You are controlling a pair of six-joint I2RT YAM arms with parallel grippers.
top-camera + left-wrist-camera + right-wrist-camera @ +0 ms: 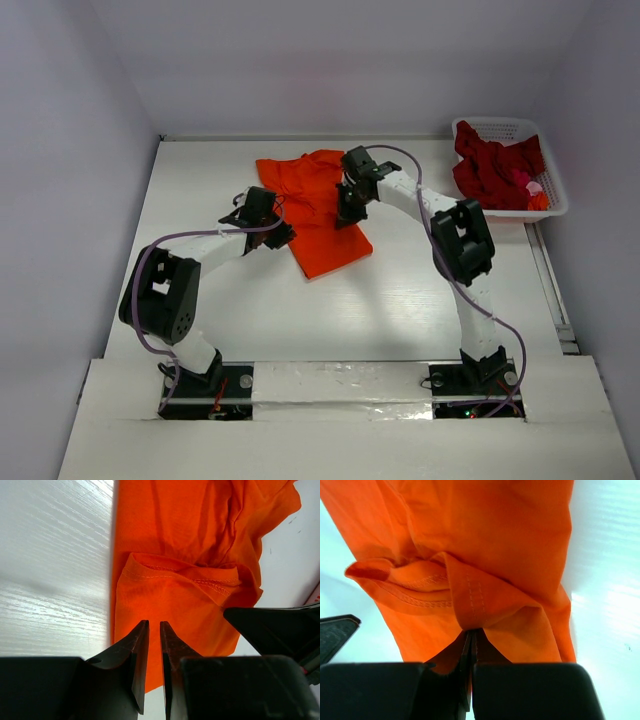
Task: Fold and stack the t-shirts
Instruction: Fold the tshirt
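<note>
The bright orange t-shirt (322, 215) lies partly folded on the white table, in the middle toward the back. My right gripper (350, 212) is over its right side. In the right wrist view it (471, 631) is shut on a stitched fold of the orange t-shirt (485, 530) and lifts it a little. My left gripper (277, 232) is at the shirt's left edge. In the left wrist view its jaws (154, 623) stand a narrow gap apart with nothing between them, above the orange t-shirt (175, 540). The dark red t-shirt (492, 165) lies crumpled in the basket.
The white lattice basket (500, 123) stands at the back right corner, with a small pink and orange item (535, 190) beside the red cloth. Walls close the table at the back and both sides. The other arm's black gripper shows at the right of the left wrist view (280, 630).
</note>
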